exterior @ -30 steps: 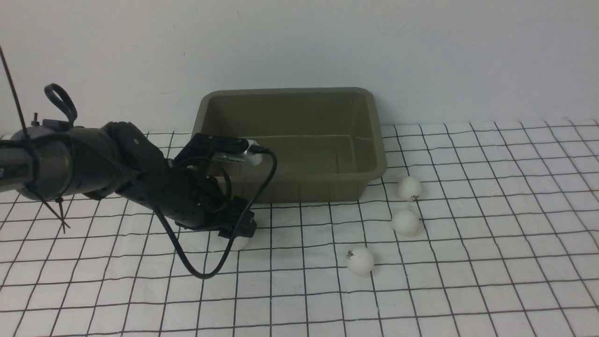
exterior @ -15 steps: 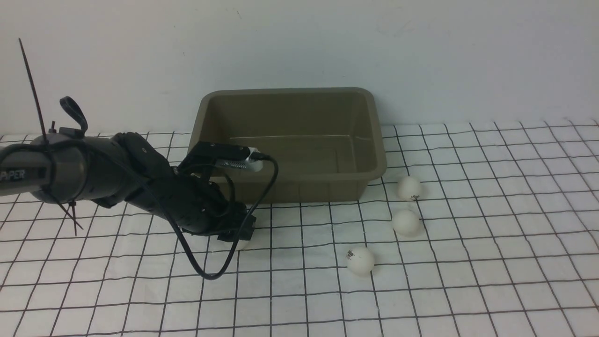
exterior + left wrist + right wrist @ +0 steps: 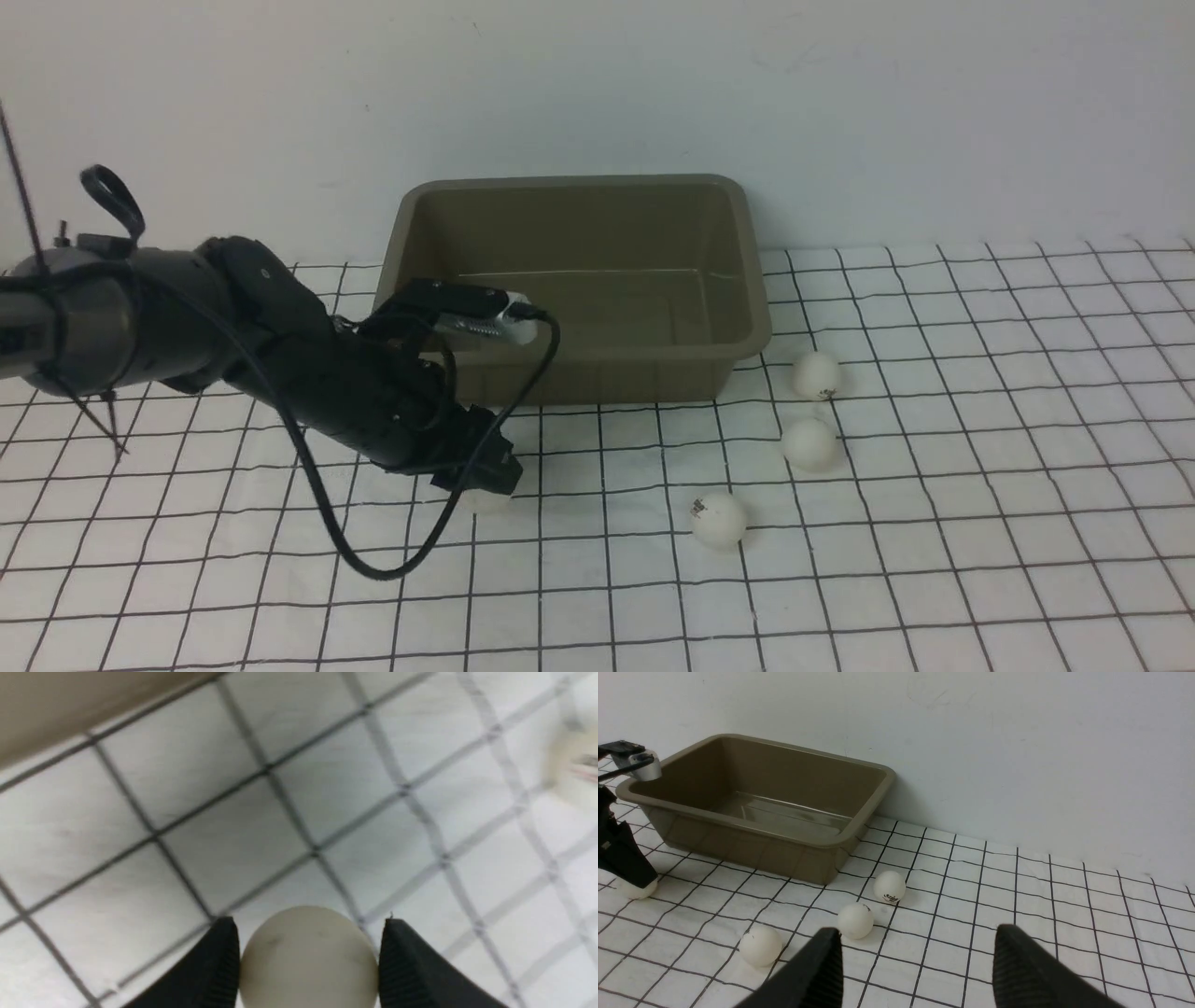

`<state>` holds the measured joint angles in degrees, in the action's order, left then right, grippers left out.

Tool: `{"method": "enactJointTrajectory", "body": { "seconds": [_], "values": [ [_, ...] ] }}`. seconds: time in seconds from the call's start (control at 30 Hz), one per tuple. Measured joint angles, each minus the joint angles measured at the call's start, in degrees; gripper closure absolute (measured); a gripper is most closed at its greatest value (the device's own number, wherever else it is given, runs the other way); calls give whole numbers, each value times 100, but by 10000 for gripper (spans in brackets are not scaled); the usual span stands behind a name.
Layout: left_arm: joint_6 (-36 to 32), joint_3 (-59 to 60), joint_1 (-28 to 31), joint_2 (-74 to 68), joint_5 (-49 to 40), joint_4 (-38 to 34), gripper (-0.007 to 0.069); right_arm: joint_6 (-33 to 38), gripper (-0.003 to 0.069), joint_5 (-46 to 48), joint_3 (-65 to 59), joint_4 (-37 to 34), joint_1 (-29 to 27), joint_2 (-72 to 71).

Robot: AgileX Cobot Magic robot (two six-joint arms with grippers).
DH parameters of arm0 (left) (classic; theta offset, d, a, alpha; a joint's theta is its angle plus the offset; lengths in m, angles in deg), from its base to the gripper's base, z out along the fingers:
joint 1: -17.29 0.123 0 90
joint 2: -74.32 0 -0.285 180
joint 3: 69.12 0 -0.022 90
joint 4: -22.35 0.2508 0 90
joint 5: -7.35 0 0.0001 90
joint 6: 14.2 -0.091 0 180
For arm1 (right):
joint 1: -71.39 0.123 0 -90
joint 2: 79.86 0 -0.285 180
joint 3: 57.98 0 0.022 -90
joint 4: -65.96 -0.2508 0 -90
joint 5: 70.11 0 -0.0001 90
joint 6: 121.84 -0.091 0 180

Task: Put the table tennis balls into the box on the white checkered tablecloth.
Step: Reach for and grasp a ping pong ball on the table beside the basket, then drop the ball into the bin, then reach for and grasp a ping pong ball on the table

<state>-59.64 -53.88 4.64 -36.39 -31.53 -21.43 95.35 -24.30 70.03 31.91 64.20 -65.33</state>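
Left tool (image 3: 308, 928) | table tennis ball (image 3: 308, 966) clamped between jaws

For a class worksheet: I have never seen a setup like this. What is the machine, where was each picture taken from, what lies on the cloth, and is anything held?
This is a robot with two arms, each ending in a claw. The wide picture looks forward from between the arms; the other two come from a camera on each wrist. On the checkered tablecloth stands a brown box, with nothing visible inside. Three loose balls lie on the cloth near the box's right front corner. The left claw is low in front of the box, shut on a fourth ball. The right claw is open and holds nothing.
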Motion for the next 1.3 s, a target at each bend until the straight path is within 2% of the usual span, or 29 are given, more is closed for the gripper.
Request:
{"method": "enactJointTrajectory", "body": {
  "seconds": [0.17, 0.3, 0.47, 0.7, 0.9, 0.93, 1.0, 1.13, 1.3],
  "values": [
    [-575, -156, -4, 743, 39, -252, 283, 0, 258, 0, 0, -5, 0, 0],
    [-1657, -800, 21, 835, 643, -820, 283, 0, 258, 38, 0, -5, 0, 0],
    [-2023, -1374, 171, 284, 909, -1098, 283, 47, 258, 68, 0, -33, 0, 0],
    [-1945, -1819, 552, -690, 929, -724, 281, 248, 258, 68, 0, -113, 0, 0],
    [-1786, -1864, 695, -736, 928, -521, 169, 280, 258, 68, 0, -239, 0, 0],
    [-1705, -1882, 717, -723, 846, -515, 127, 318, 258, 68, 0, -265, 0, 0],
    [-1525, -1883, 731, -668, 514, -501, 113, 424, 258, 68, 0, -310, 0, 0],
    [-1288, -1883, 731, -68, -344, -65, 169, 604, 258, 25, 0, -366, 0, 0],
    [-1180, -1888, 735, 816, -555, 394, 207, 764, 258, 18, 0, -366, 0, 0]
  ]
}}
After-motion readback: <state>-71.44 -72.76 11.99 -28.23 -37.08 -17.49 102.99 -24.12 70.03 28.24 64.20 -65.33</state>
